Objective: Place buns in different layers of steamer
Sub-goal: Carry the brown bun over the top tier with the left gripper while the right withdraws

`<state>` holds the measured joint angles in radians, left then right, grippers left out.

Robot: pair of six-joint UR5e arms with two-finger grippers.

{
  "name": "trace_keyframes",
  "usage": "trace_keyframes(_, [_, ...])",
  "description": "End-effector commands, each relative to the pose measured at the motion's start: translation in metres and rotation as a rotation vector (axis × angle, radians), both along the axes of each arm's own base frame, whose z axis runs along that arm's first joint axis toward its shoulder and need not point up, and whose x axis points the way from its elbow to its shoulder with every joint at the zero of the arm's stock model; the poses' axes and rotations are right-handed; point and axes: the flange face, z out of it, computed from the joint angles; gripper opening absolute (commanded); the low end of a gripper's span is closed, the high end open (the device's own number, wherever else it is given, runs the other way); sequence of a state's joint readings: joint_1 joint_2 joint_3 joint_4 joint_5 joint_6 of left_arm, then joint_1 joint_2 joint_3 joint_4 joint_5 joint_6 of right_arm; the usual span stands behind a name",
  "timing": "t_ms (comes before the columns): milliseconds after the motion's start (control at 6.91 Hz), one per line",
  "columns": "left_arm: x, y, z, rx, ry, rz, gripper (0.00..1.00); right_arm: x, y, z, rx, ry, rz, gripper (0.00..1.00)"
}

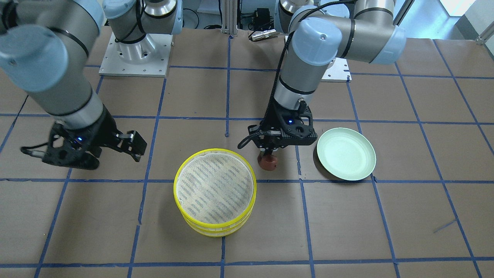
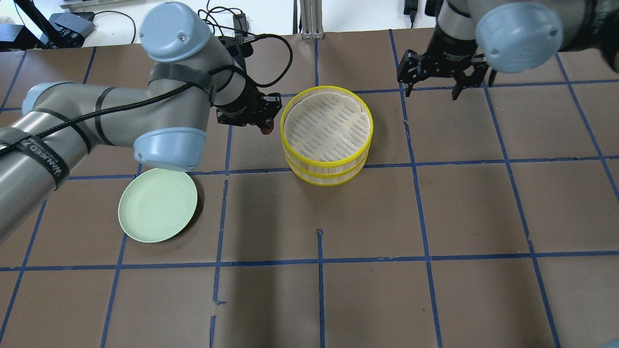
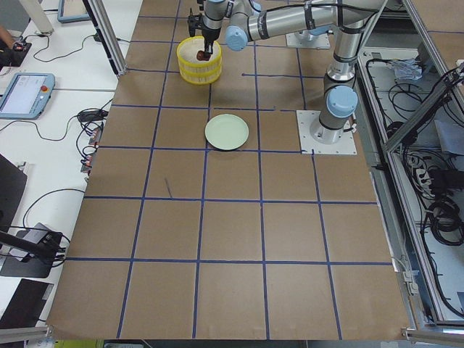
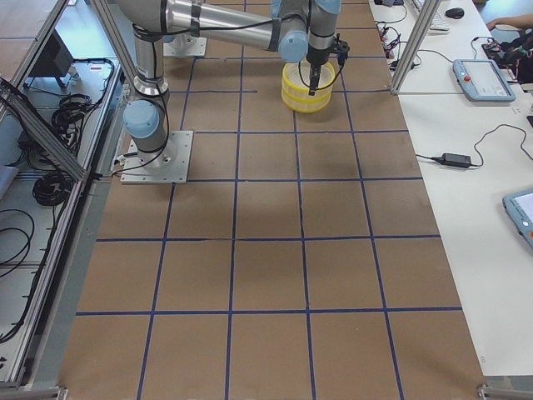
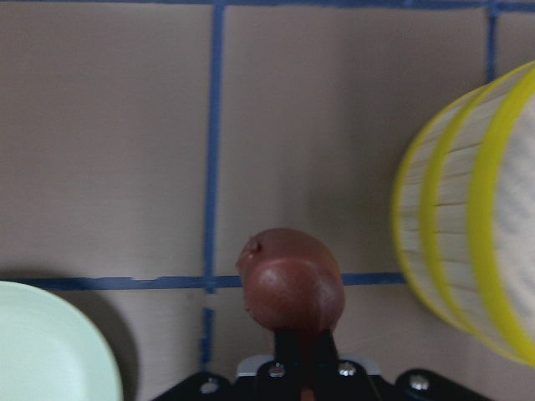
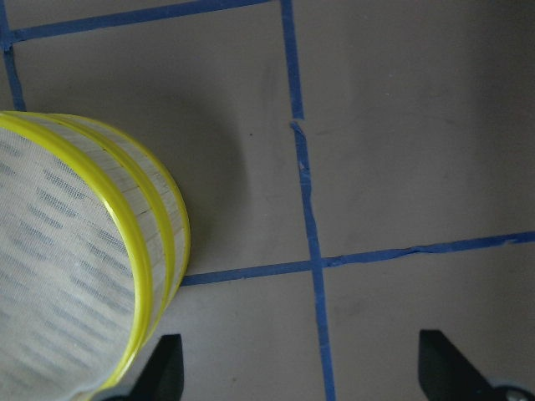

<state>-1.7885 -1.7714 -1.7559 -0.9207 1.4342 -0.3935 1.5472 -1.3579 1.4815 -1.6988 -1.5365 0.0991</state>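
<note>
The reddish-brown bun (image 5: 291, 280) is pinched in my left gripper (image 1: 269, 156), which is shut on it. It hangs well above the table between the pale green plate (image 1: 346, 153) and the steamer, and shows in the overhead view (image 2: 265, 129). The two yellow-rimmed steamer layers (image 1: 231, 227) stand stacked, and the top mesh liner (image 2: 328, 123) is bare. The white bun is not in view. My right gripper (image 1: 114, 154) is open and empty, on the other side of the stack; its fingertips (image 6: 163, 368) show beside the stack's wall (image 6: 159, 242).
The pale green plate (image 2: 157, 204) is empty and lies on the table on my left side. The brown table has a grid of blue tape lines. Both arm bases stand at the table's robot-side edge (image 1: 135, 50).
</note>
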Motion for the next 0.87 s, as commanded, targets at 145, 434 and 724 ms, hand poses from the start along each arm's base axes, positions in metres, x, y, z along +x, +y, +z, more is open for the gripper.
trace_keyframes(145, [-0.061,-0.006,-0.044,-0.003,0.066,0.085,0.99,-0.005,0.028,0.073,0.035,-0.005,0.017,1.00])
trace_keyframes(434, [-0.058,-0.006,-0.037,-0.039,0.031,0.034,1.00,0.016,0.033,0.075,0.023,-0.014,0.054,1.00])
trace_keyframes(724, [-0.036,-0.007,-0.022,-0.141,-0.217,-0.119,1.00,0.010,0.034,0.070,0.034,-0.014,0.023,1.00])
